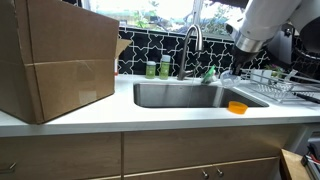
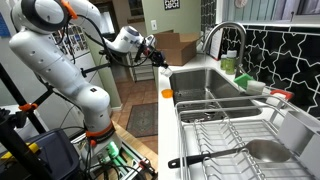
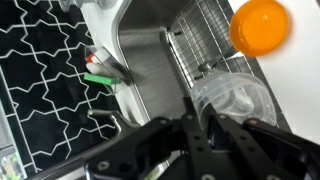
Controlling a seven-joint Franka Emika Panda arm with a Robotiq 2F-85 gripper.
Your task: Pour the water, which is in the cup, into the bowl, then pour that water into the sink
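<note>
The clear cup sits between my gripper's fingers in the wrist view, and the fingers are closed on its wall. The orange bowl stands on the white countertop beside the sink, a little beyond the cup. In both exterior views the bowl rests at the sink's front corner, with the gripper held above it. The steel sink has a wire rack in it. I cannot make out the water in the cup.
A large cardboard box stands on the counter beside the sink. A wire dish rack sits on the opposite side. Green bottles and the curved faucet are behind the basin.
</note>
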